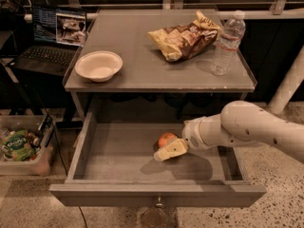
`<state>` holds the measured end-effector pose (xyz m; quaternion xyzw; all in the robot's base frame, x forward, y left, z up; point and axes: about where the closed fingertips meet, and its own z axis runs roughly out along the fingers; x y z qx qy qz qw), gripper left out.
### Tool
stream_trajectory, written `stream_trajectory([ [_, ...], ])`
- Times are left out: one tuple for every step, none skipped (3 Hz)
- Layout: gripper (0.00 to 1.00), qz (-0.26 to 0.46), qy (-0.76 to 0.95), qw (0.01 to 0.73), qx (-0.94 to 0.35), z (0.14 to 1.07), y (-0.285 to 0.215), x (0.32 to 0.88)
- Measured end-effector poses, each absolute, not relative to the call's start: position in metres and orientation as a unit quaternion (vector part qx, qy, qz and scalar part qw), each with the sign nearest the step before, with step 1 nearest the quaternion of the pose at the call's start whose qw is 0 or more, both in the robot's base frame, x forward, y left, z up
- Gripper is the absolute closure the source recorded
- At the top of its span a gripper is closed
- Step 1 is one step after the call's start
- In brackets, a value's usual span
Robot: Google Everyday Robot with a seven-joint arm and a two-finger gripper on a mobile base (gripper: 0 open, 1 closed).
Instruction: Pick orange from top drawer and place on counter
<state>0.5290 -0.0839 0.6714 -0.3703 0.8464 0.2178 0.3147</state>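
Observation:
The orange (pixel 166 138) lies on the flat grey bottom of the open top drawer (pixel 118 151), right of its middle. My gripper (pixel 167 150) reaches in from the right on a white arm and sits right at the orange, with one pale finger (pixel 171 151) lying in front of the fruit and covering its lower part. The counter (pixel 142 65) is the grey top above the drawer. The drawer's small metal knob (pixel 158 204) shows on its front.
On the counter stand a white bowl (pixel 99 65) at the left, a crumpled chip bag (pixel 185 36) at the back and a clear water bottle (pixel 227 42) at the right. A laptop (pixel 51 38) and a bin of packets (pixel 21 146) are to the left.

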Motion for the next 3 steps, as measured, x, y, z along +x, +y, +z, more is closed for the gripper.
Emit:
stream_trajectory([
  [0.00, 0.215, 0.851, 0.307, -0.367, 0.659, -0.082, 0.534],
  [0.00, 0.218, 0.858, 0.295, -0.360, 0.641, -0.078, 0.537],
  [0.00, 0.221, 0.862, 0.283, -0.358, 0.629, -0.075, 0.535],
])
